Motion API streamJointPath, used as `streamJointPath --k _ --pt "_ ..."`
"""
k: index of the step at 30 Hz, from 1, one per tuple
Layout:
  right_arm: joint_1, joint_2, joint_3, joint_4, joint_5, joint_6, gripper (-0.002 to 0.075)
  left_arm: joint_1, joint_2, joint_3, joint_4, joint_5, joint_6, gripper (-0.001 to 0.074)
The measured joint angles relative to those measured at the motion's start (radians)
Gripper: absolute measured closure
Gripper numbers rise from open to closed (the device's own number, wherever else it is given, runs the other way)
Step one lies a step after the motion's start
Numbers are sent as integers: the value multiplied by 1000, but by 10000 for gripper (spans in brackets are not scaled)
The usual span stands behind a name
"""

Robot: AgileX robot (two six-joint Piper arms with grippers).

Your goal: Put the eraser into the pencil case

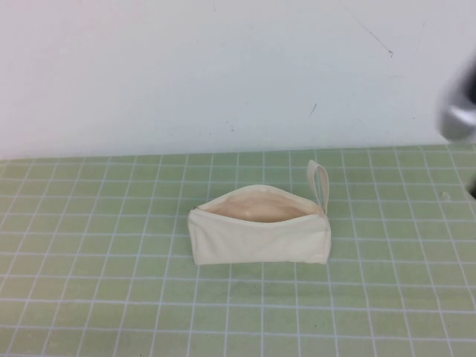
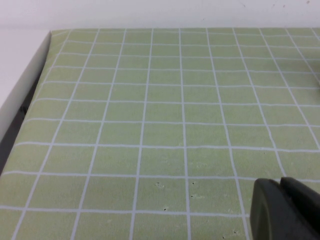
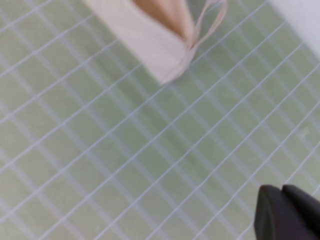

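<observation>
The pencil case is a cream-white zip pouch lying in the middle of the green grid mat. Its zip is open, showing beige lining, and its loop strap is at its right end. It also shows in the right wrist view. The eraser is not visible in any view. My right gripper is shut, with nothing seen between its fingers, and hovers over the mat to the right of the pouch. Part of the right arm shows as a blur at the right edge. My left gripper is shut over bare mat, away from the pouch.
The green grid mat covers the table up to a white back wall. The mat's left edge shows in the left wrist view. A tiny pale speck lies on the mat at the far right.
</observation>
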Motion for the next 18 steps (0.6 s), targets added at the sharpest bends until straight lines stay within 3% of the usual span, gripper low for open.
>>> streamJointPath --k 8,18 --pt "2 -211 279 185 6 22 726 0 0 0 0 0 0 736" --pt "2 -203 317 311 20 24 727 0 0 0 0 0 0 736"
